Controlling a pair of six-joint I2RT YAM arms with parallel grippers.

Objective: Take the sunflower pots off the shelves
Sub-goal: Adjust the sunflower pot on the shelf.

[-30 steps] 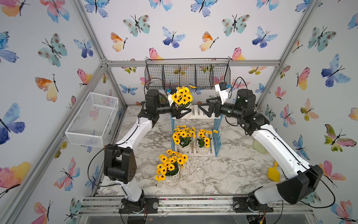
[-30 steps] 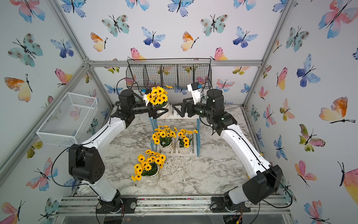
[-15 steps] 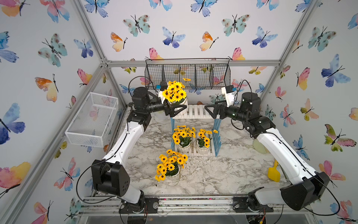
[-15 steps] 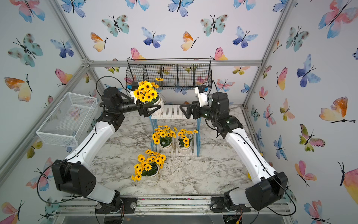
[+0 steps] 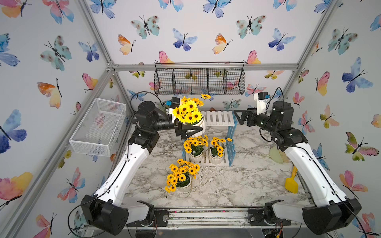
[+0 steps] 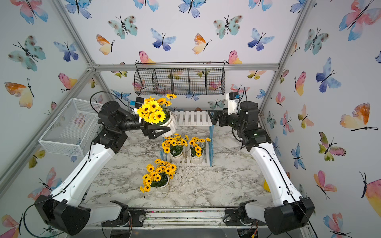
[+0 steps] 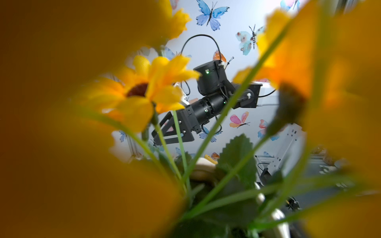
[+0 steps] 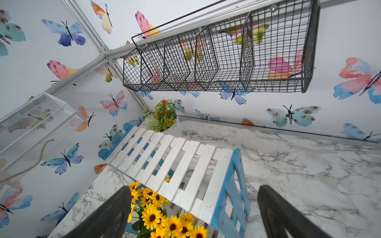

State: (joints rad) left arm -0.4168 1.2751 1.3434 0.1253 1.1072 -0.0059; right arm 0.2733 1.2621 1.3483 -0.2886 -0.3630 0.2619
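Top views, sunflower pot (image 5: 190,117) between fingers (image 5: 191,131) of left gripper (image 5: 199,127), apparently tilted

Blurred sunflower petals (image 7: 51,144) fill left wrist view; in both top views they half hide held pot (image 5: 201,123).

**What Things Were Made Of**

The counter (image 5: 237,185) looked like smooth grey-and-white marble. The shelves (image 8: 177,162) were painted wood, with white slats and blue sides, and the paint was a bit worn. A sunflower pot (image 6: 171,123) was white, ribbed and a little shiny, and its petals (image 7: 162,68) looked like soft cloth. The black basket (image 5: 199,81) was thin metal wire. The white basket (image 5: 99,127) was fine metal mesh. The fingers (image 8: 107,216) were dull black plastic. The left arm (image 5: 127,171) had a shiny white shell.
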